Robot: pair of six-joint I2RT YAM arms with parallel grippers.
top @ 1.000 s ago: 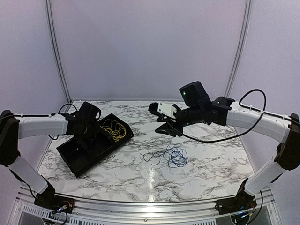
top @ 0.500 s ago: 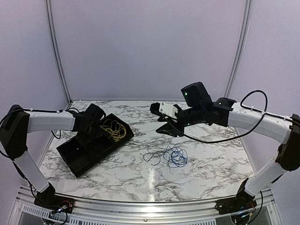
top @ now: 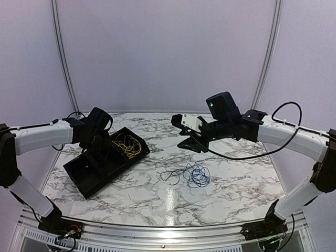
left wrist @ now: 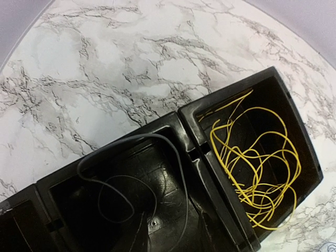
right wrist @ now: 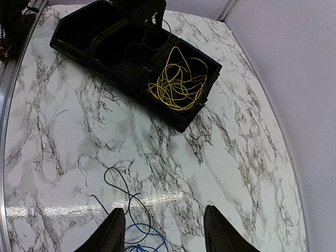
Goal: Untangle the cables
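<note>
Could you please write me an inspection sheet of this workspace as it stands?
Surface: marble-patterned table, no spills seen.
Job's things: yellow cable coiled in the end compartment of the black tray; thin dark cable in its middle compartment; blue cable and thin black cable overlapping on the table.
Clutter: nothing seen.
Grippers: left gripper over the tray, jaws not discernible; right gripper open, holding nothing, off the table.
Cables: thick black arm cable looping off the right arm.
Surroundings: plain pale walls; metal rail at the near edge.
</note>
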